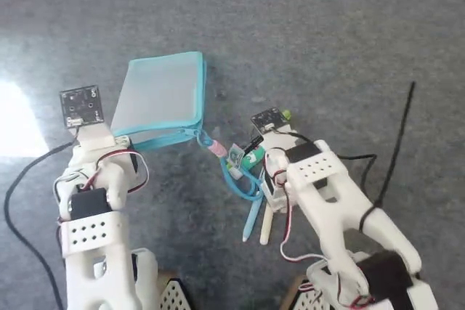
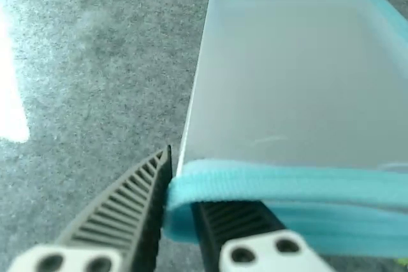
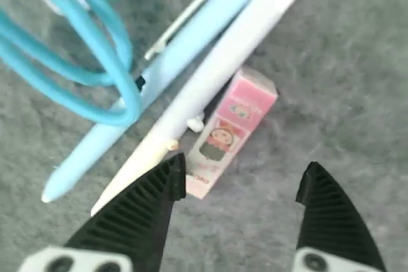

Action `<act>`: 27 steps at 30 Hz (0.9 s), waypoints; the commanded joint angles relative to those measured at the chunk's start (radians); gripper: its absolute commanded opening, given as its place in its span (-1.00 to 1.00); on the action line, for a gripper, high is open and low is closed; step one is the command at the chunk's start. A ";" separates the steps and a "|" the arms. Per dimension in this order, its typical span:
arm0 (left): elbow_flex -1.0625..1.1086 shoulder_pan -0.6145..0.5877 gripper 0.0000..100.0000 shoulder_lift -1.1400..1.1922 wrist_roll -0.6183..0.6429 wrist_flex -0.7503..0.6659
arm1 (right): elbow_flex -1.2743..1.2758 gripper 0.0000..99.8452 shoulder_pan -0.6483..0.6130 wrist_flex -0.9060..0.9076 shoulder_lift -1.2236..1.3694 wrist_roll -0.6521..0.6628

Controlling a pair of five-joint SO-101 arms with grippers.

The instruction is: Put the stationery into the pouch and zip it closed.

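While the pouch (image 1: pixel 163 99) lies on the counter (image 1: pixel 327 49), its edge is clamped by the left gripper (image 2: pixel 183 186); the right gripper (image 3: pixel 245 173) is spread apart over the eraser (image 3: pixel 233 128) beside 2 pens (image 3: pixel 217 68).

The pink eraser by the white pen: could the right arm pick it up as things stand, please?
Probably yes: the right end effector hangs open over the eraser and nothing covers it, though the white pen alongside might get caught too.
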 commanded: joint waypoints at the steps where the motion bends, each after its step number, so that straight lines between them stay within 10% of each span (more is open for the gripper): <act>1: -0.054 -0.006 -0.97 -0.017 0.009 0.003 | -0.048 -0.44 -0.021 -0.015 0.048 -0.075; 10: -0.053 -0.006 -0.97 -0.017 -0.006 0.003 | -0.054 -0.98 -0.010 -0.134 0.191 -0.074; 21: -0.025 -0.003 -0.97 -0.017 -0.008 -0.044 | -0.195 -0.98 0.200 0.102 -0.242 0.212; 27: 0.007 0.097 -0.97 -0.023 -0.008 -0.046 | -0.411 -0.99 -0.038 0.265 -0.475 0.221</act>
